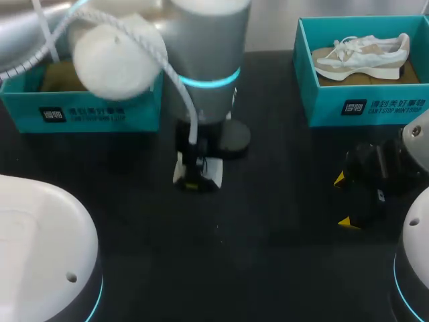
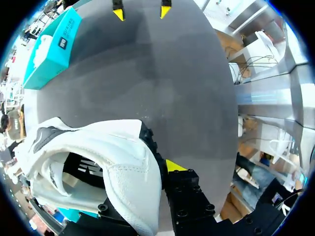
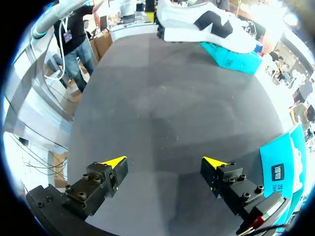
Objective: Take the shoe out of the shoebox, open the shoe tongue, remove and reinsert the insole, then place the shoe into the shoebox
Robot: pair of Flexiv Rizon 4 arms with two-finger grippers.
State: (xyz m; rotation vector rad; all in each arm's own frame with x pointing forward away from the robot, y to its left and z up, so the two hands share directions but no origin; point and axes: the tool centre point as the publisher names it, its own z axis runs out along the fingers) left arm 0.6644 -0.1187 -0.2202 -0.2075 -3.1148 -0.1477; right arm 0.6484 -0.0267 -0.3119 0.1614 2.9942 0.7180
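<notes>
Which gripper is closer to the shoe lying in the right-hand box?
Right. The right gripper sits open just before the shoebox holding the boxed shoe; the left gripper is at mid-table, gripping a second shoe.

Left shoebox (image 1: 100,114) and right shoebox (image 1: 375,107) at back, second shoe (image 1: 362,57) in the right, shoe (image 2: 118,152) mid-table.

Right of the shoe (image 1: 214,171), bare table (image 1: 281,201) runs to the right gripper (image 1: 342,200); behind stand the left arm (image 1: 204,60), left shoebox (image 1: 100,114), right shoebox (image 1: 362,104).
</notes>
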